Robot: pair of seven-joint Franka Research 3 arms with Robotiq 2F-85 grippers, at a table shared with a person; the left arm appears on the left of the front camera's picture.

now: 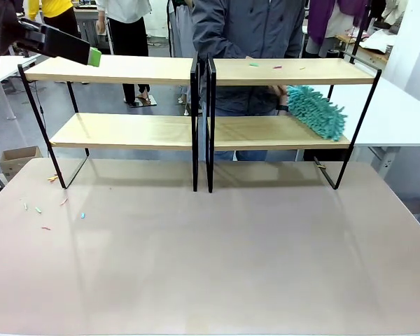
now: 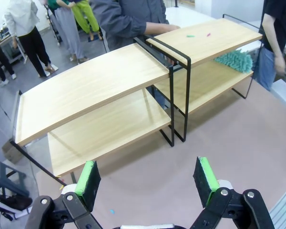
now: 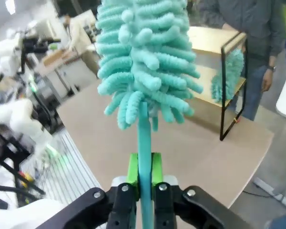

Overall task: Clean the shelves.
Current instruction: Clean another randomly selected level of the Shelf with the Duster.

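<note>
The shelves point(image 1: 196, 70) are two black-framed racks with light-wood boards, side by side across the far half of the table. My left gripper point(image 1: 91, 54) hovers at the top board's left end; in its wrist view it point(image 2: 147, 176) stands open, above and in front of the shelves point(image 2: 100, 86). My right gripper point(image 3: 144, 169) is shut on the handle of a fluffy teal duster point(image 3: 143, 62), held upright away from the shelves point(image 3: 214, 40). A person behind the racks holds a second teal duster point(image 1: 316, 112) on the right lower board. Small coloured scraps point(image 1: 254, 64) lie on the right top board.
Bits of coloured debris point(image 1: 38, 208) lie on the table point(image 1: 217, 259) near its left edge. The person point(image 1: 248, 28) stands close behind the racks. Other people stand farther back, and a cardboard box point(image 1: 17, 157) sits on the floor at left.
</note>
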